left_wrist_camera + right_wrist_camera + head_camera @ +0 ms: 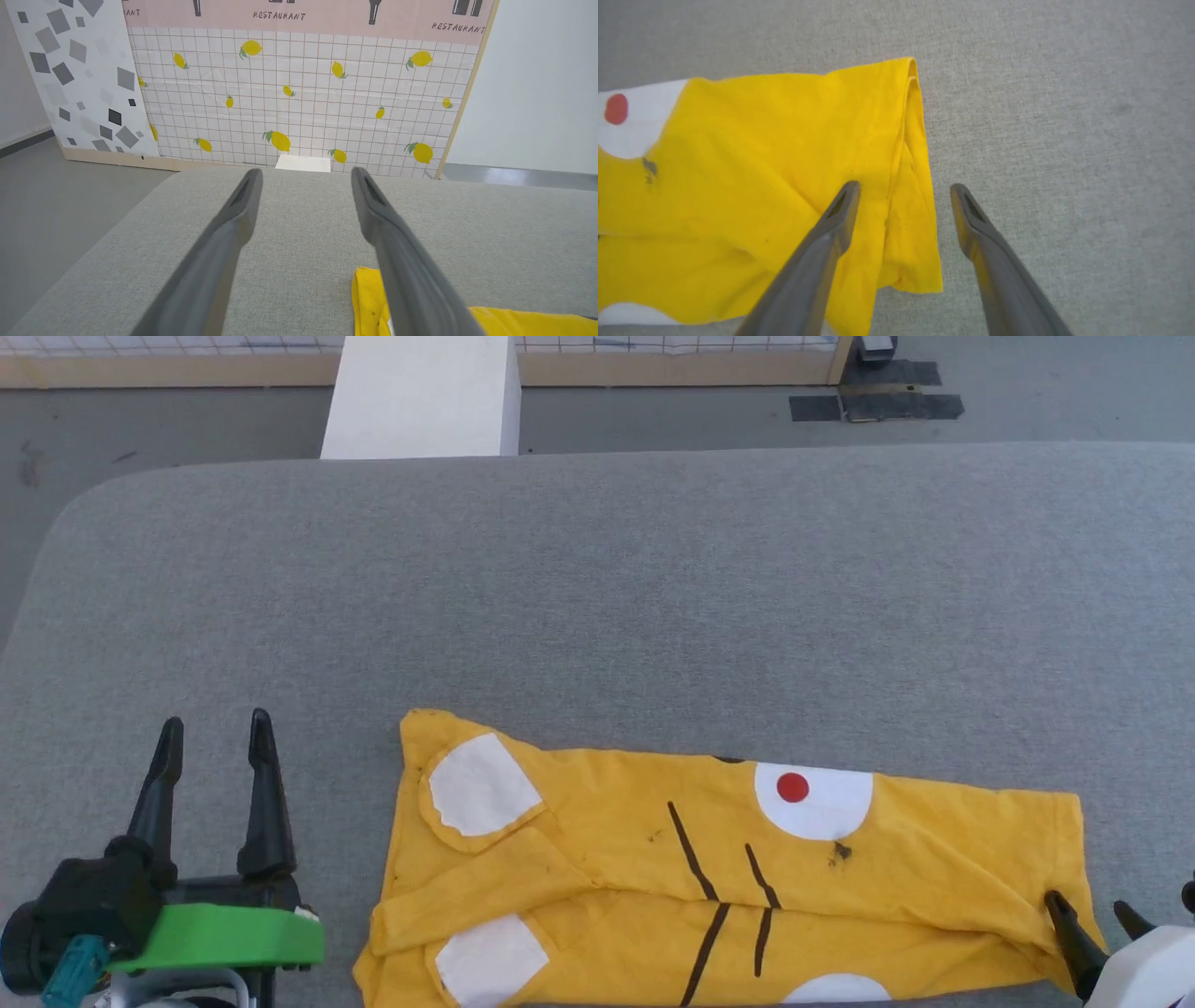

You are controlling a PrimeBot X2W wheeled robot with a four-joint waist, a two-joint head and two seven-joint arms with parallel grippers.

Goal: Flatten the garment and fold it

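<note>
Bright, even, diffuse light, faint soft shadows, no glare, wrist views wide-angle, near fingers blurred

A grey woven-fabric surface [597,569] with a rounded far corner fills the foreground. Beyond it lies a grey floor [187,420] with black tape patches [878,401]. Behind the surface stands a lemon-printed grid backdrop [303,93] topped by a pink "RESTAURANT" band [327,14], with a white block [425,397] against it. A diamond-patterned panel [79,70] and a plain white wall [537,84] flank the backdrop.
</note>
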